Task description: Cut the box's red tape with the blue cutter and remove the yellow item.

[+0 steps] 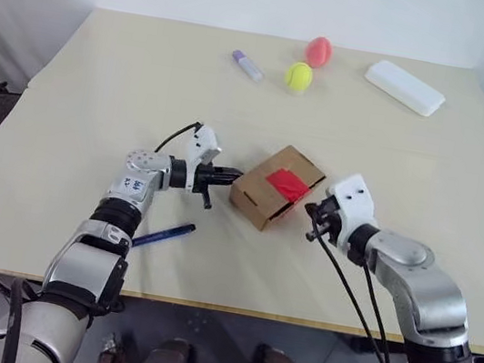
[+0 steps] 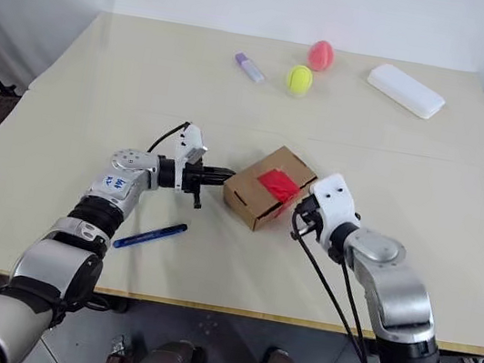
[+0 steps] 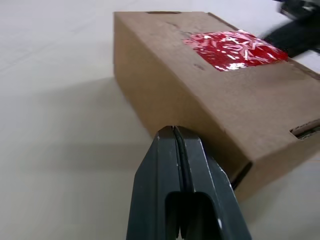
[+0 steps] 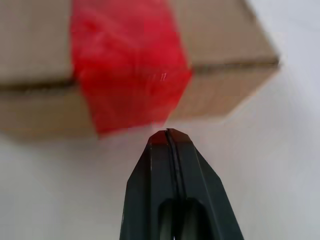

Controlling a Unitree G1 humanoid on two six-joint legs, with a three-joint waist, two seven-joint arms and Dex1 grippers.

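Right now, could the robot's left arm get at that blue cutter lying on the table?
Probably yes. The blue cutter lies in the open beside the left arm, nothing on or around it. But the left gripper is shut and pointed at the box, so it must pull back and open.

Beige table (image 1: 80, 101): box (image 1: 262, 199) centre; cutter (image 1: 163, 235) near front edge; far side tube (image 1: 247, 65), tennis ball (image 1: 298, 77), pink ball (image 1: 318, 52), white case (image 1: 404, 87).

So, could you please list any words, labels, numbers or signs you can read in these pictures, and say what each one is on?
Blue marking on the left arm's grey forearm: too small to read.
The box and the red tape: no print to be seen.
White oblong case and purple-capped tube: no legible text.
So nothing here can be quoted with confidence.
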